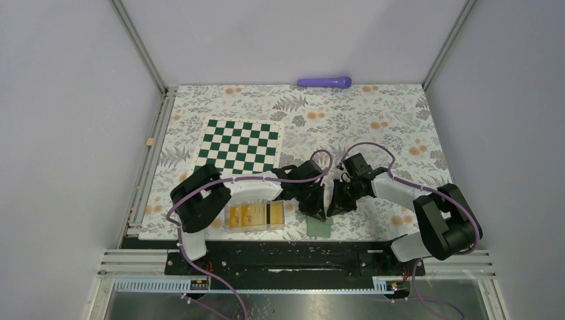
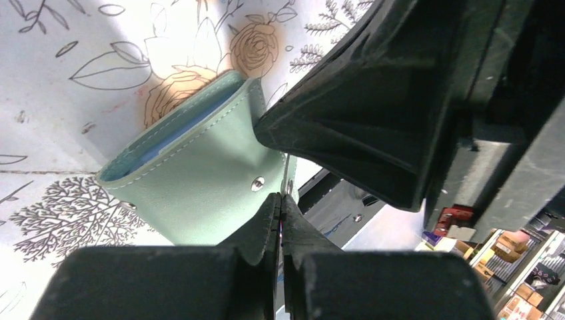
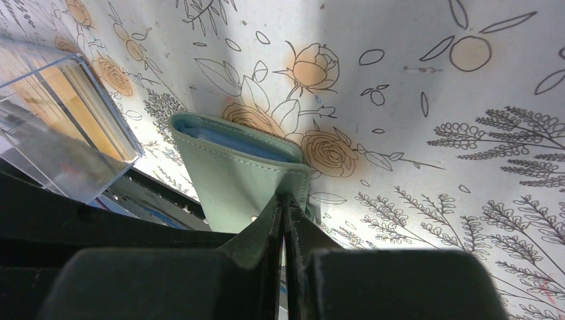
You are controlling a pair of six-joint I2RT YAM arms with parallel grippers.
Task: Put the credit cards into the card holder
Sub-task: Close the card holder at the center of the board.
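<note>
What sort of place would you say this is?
Probably a robotics lab cell: panels on an aluminium frame enclose the floral table, two arms are bolted at its edge, shelves show beyond.

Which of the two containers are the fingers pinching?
The sage-green card holder: fingers of the left gripper and right gripper pinch its edge. The clear box lies aside.
</note>
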